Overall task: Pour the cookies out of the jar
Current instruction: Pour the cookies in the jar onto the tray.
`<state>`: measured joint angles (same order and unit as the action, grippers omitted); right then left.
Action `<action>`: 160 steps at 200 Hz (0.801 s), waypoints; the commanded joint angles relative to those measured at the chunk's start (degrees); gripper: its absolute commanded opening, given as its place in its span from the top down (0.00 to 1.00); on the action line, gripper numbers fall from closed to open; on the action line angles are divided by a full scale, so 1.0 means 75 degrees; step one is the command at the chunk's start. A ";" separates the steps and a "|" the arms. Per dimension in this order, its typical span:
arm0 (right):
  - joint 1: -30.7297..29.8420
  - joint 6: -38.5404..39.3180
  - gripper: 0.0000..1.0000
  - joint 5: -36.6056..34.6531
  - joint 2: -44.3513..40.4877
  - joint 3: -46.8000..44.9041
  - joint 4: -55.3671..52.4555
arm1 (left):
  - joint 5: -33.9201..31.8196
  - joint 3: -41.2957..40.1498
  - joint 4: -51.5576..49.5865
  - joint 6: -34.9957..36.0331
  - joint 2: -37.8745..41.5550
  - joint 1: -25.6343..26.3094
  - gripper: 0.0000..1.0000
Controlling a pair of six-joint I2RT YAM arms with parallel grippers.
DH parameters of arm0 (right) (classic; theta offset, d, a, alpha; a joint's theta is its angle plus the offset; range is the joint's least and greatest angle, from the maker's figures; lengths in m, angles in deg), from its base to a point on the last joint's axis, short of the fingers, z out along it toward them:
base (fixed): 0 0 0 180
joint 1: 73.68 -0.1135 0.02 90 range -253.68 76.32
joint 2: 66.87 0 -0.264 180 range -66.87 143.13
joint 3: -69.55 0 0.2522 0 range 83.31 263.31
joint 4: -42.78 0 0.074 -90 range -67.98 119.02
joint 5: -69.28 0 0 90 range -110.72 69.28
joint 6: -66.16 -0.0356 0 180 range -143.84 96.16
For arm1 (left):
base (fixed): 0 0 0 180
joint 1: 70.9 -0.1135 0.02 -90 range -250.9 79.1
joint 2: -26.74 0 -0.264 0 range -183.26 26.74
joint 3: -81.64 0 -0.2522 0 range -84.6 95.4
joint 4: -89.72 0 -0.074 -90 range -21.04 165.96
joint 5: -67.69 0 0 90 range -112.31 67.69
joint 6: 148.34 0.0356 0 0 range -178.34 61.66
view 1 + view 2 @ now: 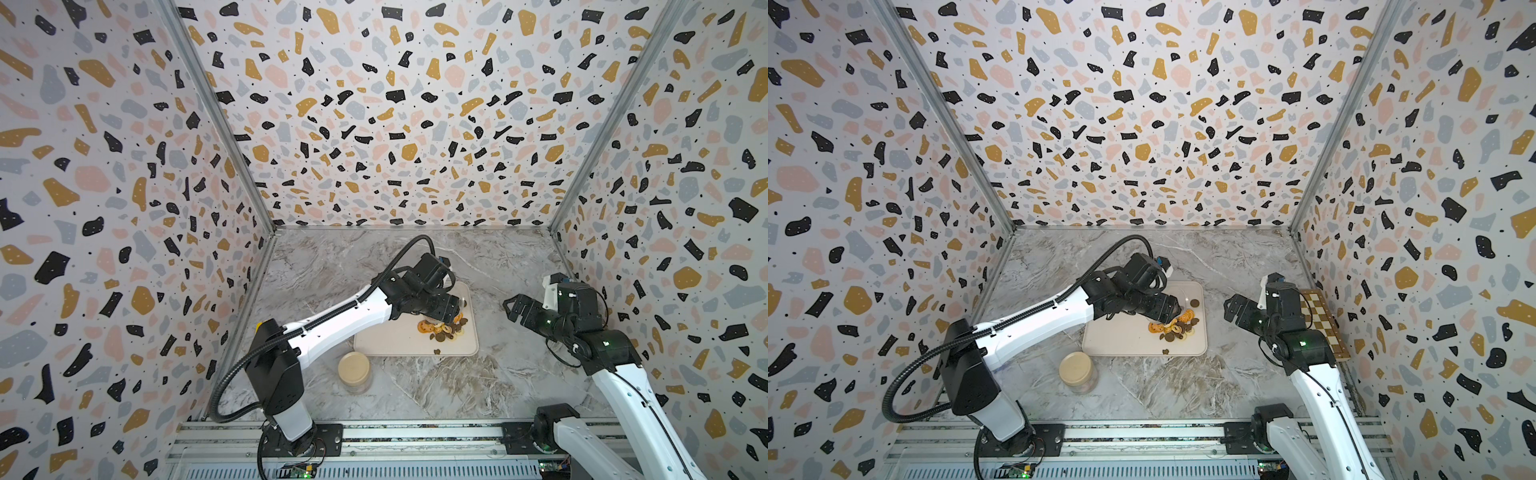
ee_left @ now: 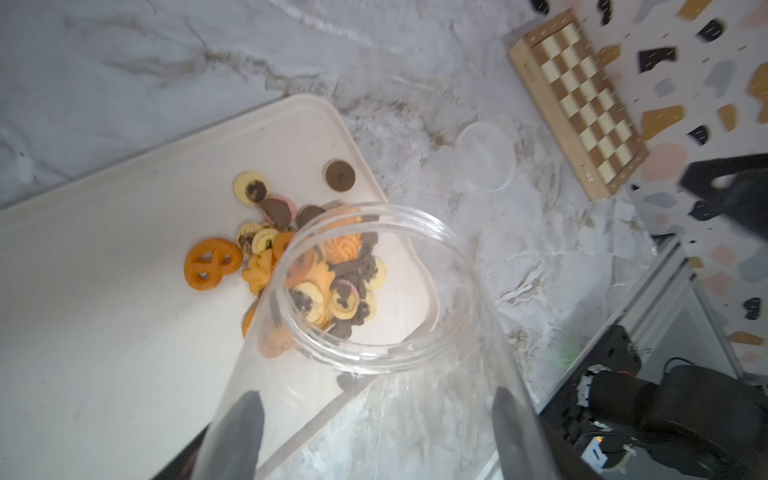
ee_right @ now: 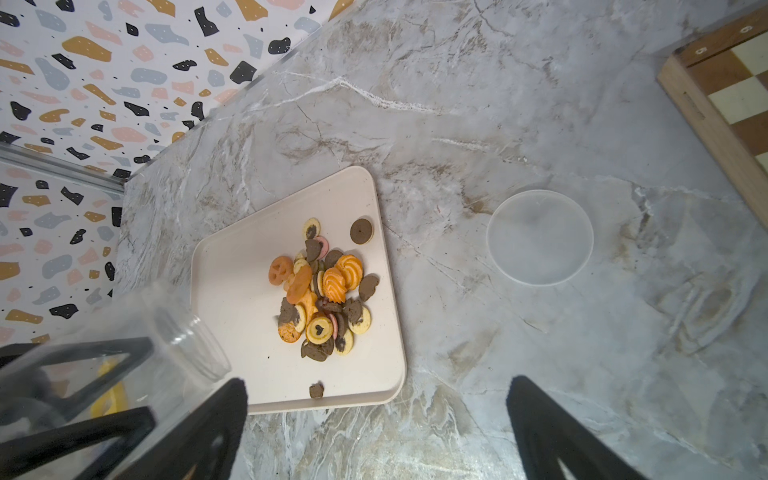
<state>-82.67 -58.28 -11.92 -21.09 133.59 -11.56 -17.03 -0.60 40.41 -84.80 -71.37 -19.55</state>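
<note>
In both top views the left gripper (image 1: 454,308) sits at lower centre of the frame, above a cream rectangular plastic tray (image 1: 386,343). Small round orange, brown and cream cookies (image 1: 442,327) lie heaped on the tray's right part. A short jar with a tan lid (image 1: 354,369) stands on the grey marble tabletop (image 1: 415,390), lower left of the tray. At right, the right gripper (image 1: 513,309) hangs spread and empty.

In the left wrist view dark fingers (image 2: 245,432) pinch a tilted clear plastic jar (image 2: 374,361), its open mouth above the heap. A clear round lid (image 2: 484,156) lies between the tray and a wooden chessboard (image 2: 577,104).

In the right wrist view the jar looks empty, and one brown cookie lies apart at the tray's rim
</note>
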 commanded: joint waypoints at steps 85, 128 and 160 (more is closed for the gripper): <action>0.0034 0.0086 0.00 0.0335 0.0017 0.0948 -0.0255 | -0.0122 0.0014 0.0254 -0.0104 0.0703 -0.0034 1.00; 0.0028 -0.0085 0.00 0.2168 0.0333 0.1823 0.0161 | 0.0754 -0.1253 0.2584 -0.0415 0.2278 -0.0114 1.00; 0.0027 -0.0760 0.01 0.4109 0.0706 0.2167 0.1072 | 0.1694 -0.3240 0.6259 -0.1200 0.3494 -0.0235 1.00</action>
<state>-82.63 -59.94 5.67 -17.20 147.64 -9.37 -10.95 -16.73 63.21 -88.95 -49.40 -20.62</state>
